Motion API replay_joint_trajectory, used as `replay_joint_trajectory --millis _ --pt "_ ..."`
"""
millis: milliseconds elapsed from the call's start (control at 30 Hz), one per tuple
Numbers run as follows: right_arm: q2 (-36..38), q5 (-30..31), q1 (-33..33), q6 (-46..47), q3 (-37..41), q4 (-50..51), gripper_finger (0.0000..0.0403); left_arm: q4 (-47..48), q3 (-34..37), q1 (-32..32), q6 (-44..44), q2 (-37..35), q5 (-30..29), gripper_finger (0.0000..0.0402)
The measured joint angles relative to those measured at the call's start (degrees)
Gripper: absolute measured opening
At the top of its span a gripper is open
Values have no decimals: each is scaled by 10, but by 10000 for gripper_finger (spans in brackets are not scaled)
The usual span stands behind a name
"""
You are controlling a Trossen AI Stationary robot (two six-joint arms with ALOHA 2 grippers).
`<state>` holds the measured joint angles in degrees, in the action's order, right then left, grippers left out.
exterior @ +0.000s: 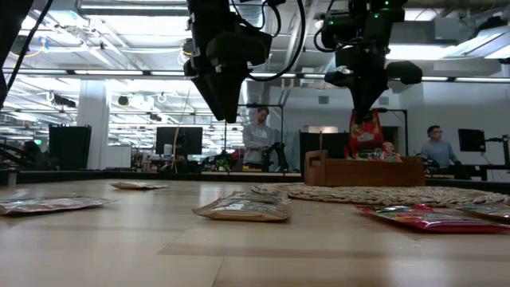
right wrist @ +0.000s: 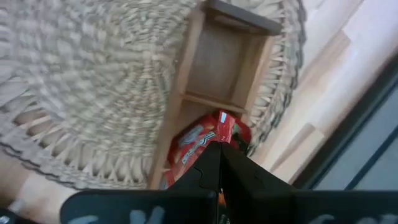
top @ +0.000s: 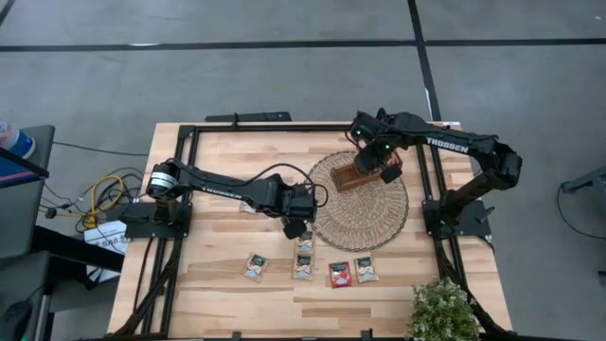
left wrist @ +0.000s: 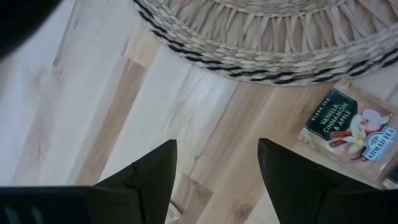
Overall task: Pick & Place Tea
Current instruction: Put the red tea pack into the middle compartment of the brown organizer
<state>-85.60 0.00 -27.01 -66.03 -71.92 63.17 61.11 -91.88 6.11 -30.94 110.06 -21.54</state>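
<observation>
Wooden, the compartmented tray [top: 352, 176] sits on the wicker mat [top: 374, 213]. The right gripper [right wrist: 219, 148] pinches a red tea sachet [right wrist: 205, 138] above one compartment; the neighbouring compartment is bare. The left gripper [left wrist: 216, 167] hangs spread over the table [top: 218, 284], near loose sachets [top: 305, 266].

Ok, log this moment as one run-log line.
right end effector: shut on red square tea sachet, above oblong wooden tray | left end effector: open, empty, beside round woven wicker mat

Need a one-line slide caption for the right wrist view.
Right end effector shut on a red tea sachet, above the wooden tray on the wicker mat.
</observation>
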Motion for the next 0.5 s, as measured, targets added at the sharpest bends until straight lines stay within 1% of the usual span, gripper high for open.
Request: replay_joint_trajectory --millis 67,167,500 --pt "0 -3 -9 -3 0 -5 0 0 0 0 0 0 0 218" --pt "0 -29 -22 -17 1 -7 0 0 0 1 -2 0 0 218" --pt "0 -31 -52 -34 64 -55 0 0 0 0 -12 0 0 218"
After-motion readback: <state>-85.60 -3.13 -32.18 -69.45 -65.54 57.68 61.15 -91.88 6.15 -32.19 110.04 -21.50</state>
